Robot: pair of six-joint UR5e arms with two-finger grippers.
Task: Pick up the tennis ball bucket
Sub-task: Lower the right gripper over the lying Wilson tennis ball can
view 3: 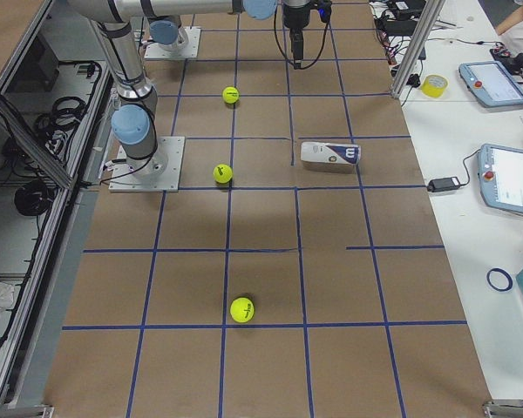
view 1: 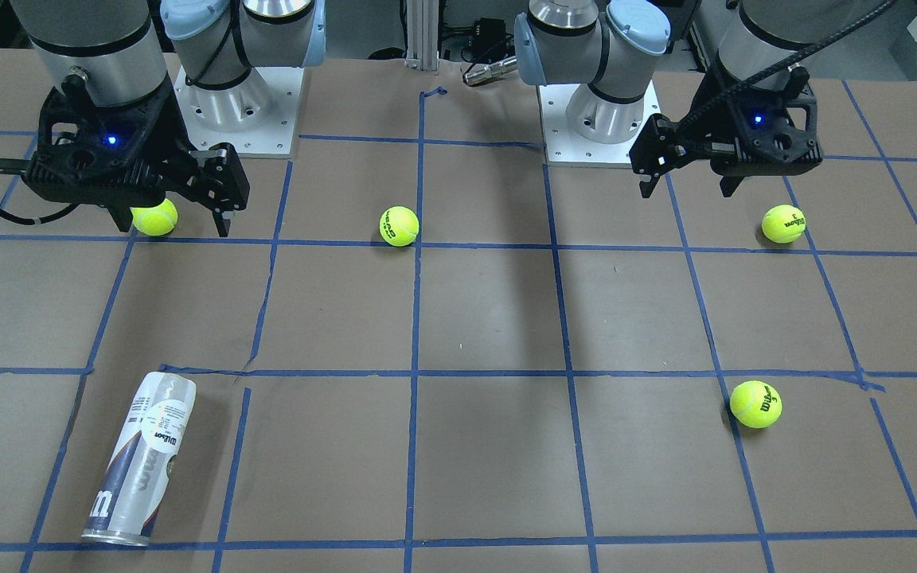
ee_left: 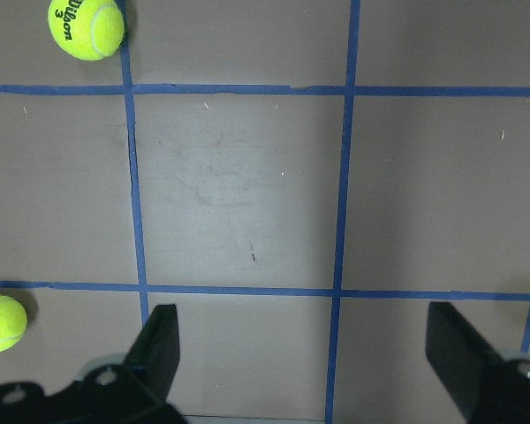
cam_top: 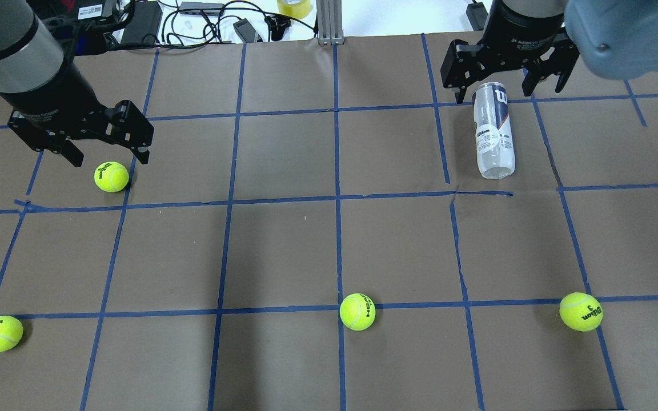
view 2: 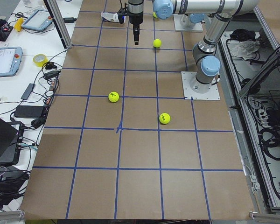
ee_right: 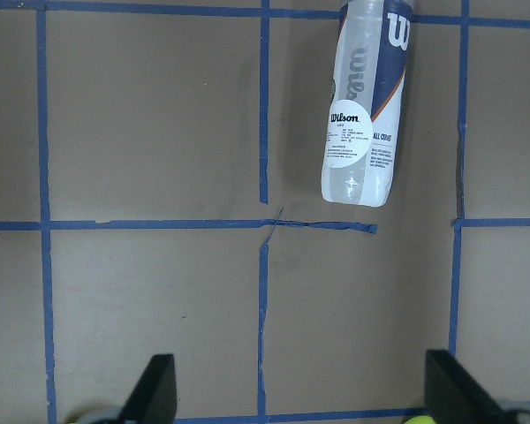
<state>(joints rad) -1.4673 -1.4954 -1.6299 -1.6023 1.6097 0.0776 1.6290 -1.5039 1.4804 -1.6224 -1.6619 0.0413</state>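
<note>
Desk (view 1: 490, 318) with its blue tape grid is running right up to the lens, and above it the right pincer (view 1: 172, 229) and left pincer (view 1: 688, 191) are both hanging with jaws spread wide, gripping nothing. Tennis ball bucket (view 1: 144, 458) is lying on its side on the robot's right half, near the edge across from the robot, metal rim pointing away from it, untouched. Four tennis balls (view 1: 399, 225) are sitting scattered around.

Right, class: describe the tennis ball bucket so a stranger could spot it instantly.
Take the brown table gridded with blue tape. On the robot's right, toward the far side, lies the tennis ball bucket. It's the only clear tube, Wilson-labelled, among round yellow-green balls.
</note>
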